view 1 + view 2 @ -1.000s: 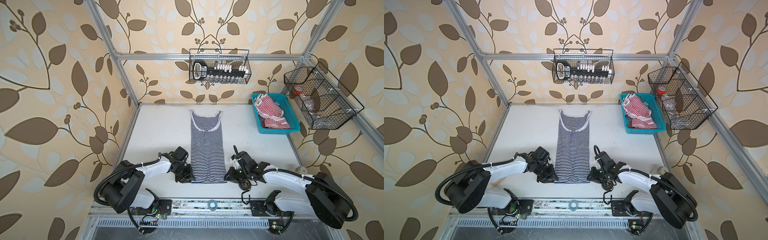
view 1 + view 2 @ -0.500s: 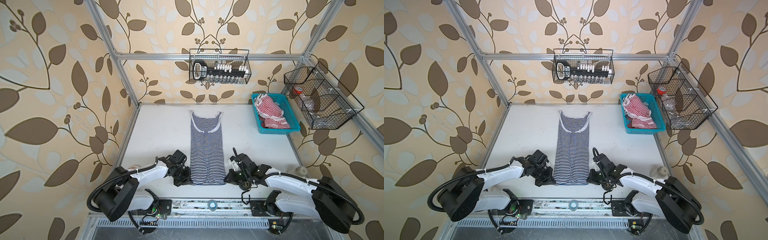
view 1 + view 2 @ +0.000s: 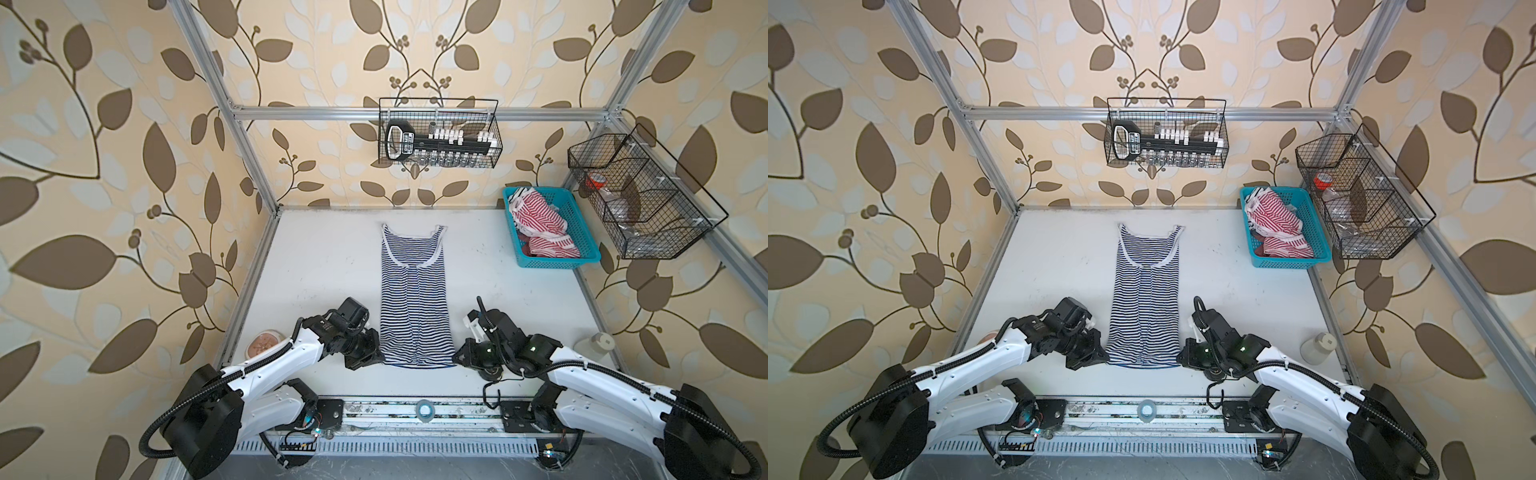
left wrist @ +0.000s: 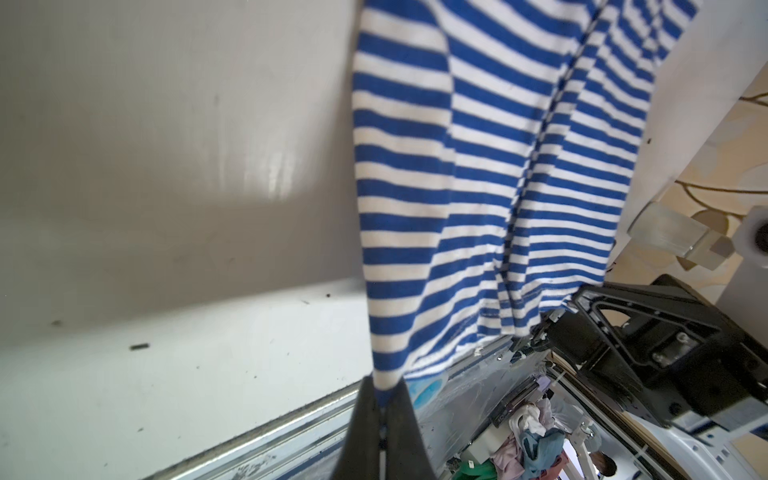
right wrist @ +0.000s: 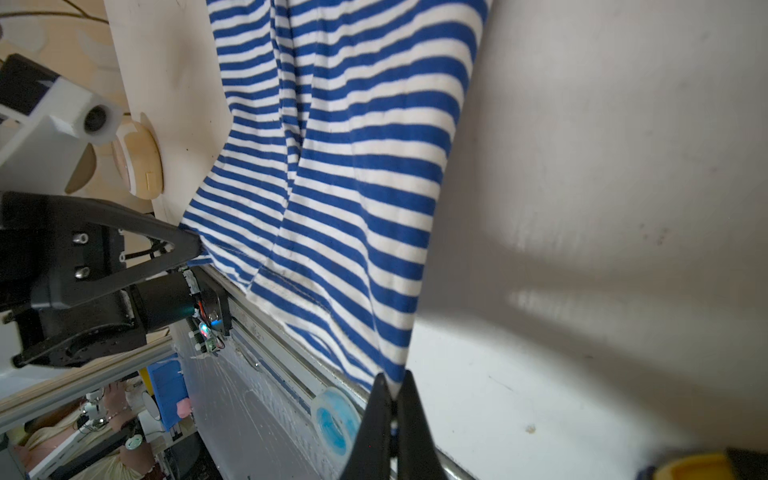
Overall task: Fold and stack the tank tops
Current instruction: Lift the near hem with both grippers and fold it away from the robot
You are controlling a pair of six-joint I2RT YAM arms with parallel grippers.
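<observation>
Pinching the two near hem corners of the navy-and-white striped cloth tank top [image 3: 414, 299], both hands are clamped tight. The left hand [image 4: 384, 401] has one corner nipped between its black fingers, and the right hand [image 5: 392, 395] grips the opposite corner the same way. The top lies lengthwise on the white tabletop [image 3: 324, 266], its sides folded in to meet along the middle and its straps toward the far wall. The red-and-white striped tank top [image 3: 540, 222] sits crumpled in the teal plastic basket [image 3: 559, 262] at the far right, well apart.

Each hand catches only a small tip of thin cloth, so a quick lift could pull a corner free. The pinch may also hold only some of the layers, and a loose inner flap would then drop and open the side fold. If one hand rises ahead of the other, the crosswise fold would likely land skewed. Dragging the hem forward instead of lifting it would probably bunch the cloth.
</observation>
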